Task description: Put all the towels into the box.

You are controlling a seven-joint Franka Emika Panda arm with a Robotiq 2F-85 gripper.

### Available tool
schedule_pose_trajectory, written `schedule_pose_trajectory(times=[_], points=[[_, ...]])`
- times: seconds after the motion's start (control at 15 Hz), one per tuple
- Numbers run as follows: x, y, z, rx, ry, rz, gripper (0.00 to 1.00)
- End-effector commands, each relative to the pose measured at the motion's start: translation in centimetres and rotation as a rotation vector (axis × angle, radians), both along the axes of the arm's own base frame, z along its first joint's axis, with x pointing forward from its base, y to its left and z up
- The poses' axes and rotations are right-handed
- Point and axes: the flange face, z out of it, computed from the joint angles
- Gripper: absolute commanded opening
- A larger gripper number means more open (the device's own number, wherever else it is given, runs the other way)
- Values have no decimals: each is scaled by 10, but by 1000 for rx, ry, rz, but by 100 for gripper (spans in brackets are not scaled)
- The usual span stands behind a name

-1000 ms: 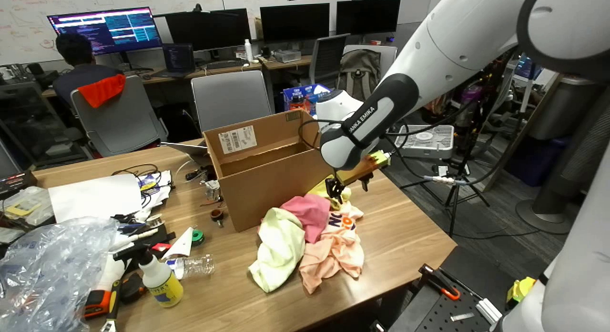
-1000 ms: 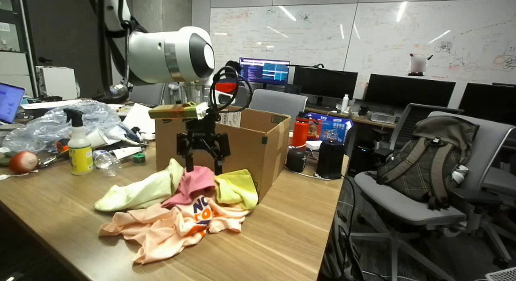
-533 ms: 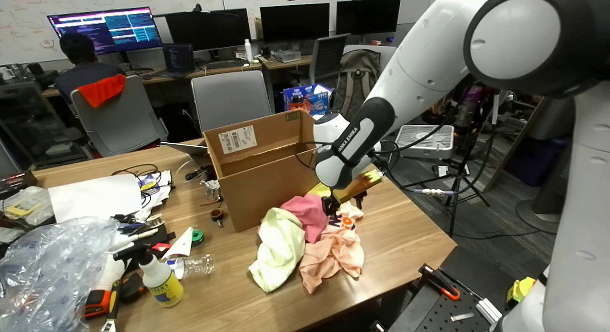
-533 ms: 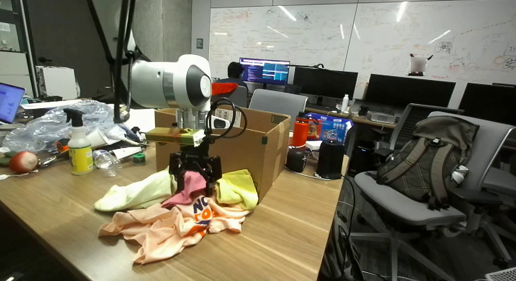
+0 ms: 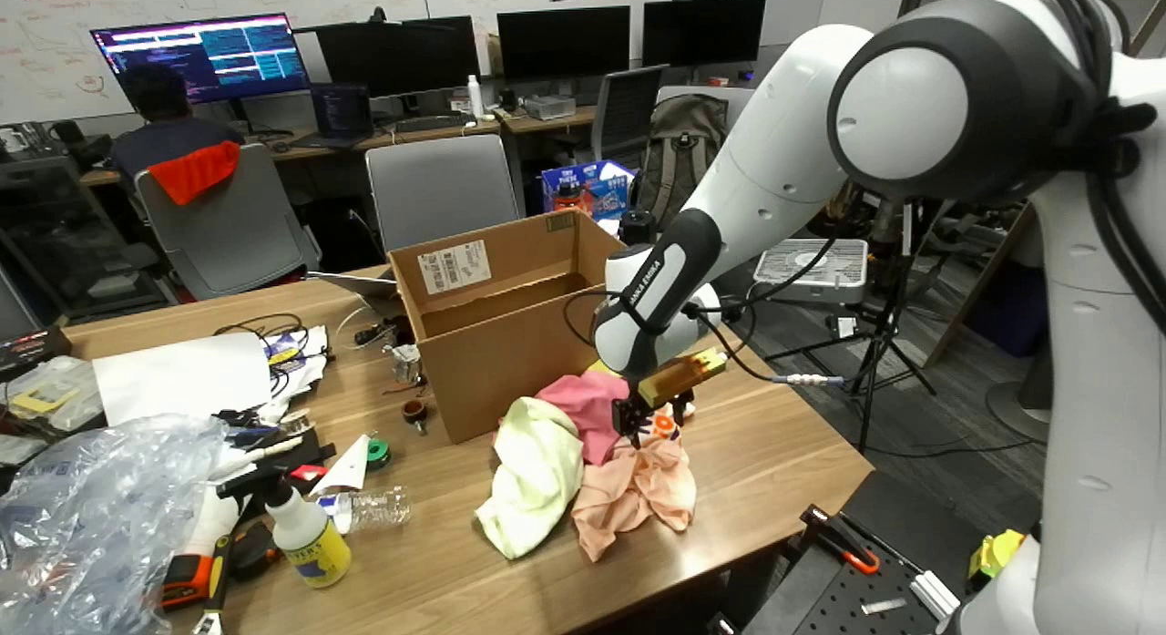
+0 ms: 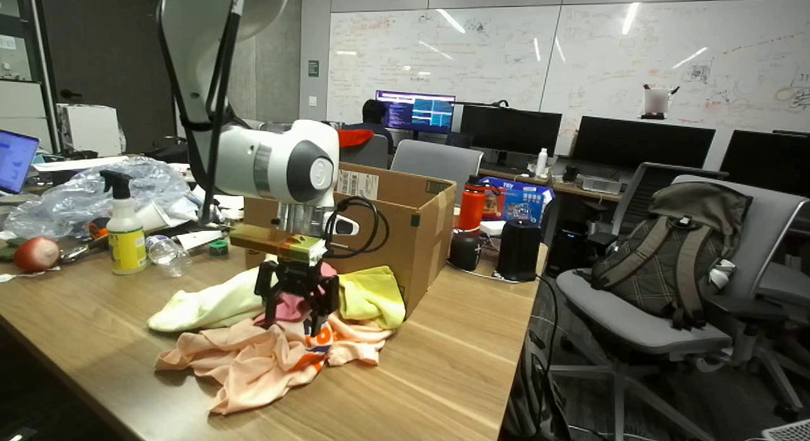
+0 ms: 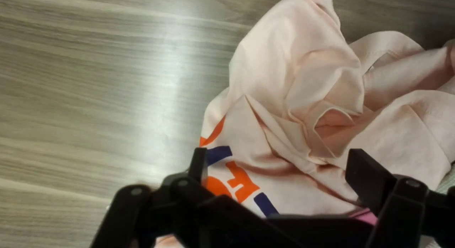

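A whiteboard (image 6: 443, 61) with faint writing and a row of monitors (image 5: 563, 45) stand behind the wood-grained desk (image 6: 449, 365), which carries an open-topped cardboard box (image 5: 510, 371) and a heap of towels (image 6: 253, 340) in four colours. They lie outside the box, bunched along its long side.

The peach towel (image 6: 247, 371) spreads widest and flattest, its thin cloth crumpled into soft ridges, with bold orange and navy print on one part. In the wrist view its folds twist round a small hollow edged by a curled rim. The pale lime towel (image 5: 533, 476) makes a long, rounded mound, smooth on top and narrowing to a corner. The pink towel (image 5: 588, 407) is rumpled beside it, partly hidden by the claw (image 7: 277, 159) in an exterior view. The bright yellow towel (image 6: 373, 295) is doubled over next to the box wall, its surface creased.

The claw points down over the printed part of the peach towel, its fingers spread well apart with peach cloth showing between them; whether the tips touch the fabric I cannot tell. A white spray bottle (image 6: 127, 248) with a yellow label stands upright, well apart from the heap.
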Motion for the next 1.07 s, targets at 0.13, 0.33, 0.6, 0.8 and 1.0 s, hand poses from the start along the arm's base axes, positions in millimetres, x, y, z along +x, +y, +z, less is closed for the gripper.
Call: schedule_pose_trajectory(times=[0.13,0.33,0.6,0.8,1.0], points=[[4,-23,-20,91,7,8,100],[0,-27,-34,125,26,14,100],[-6,-16,-49,156,53,54,100],[-7,1,-54,175,63,105,100],[-5,15,-55,186,68,146,100]])
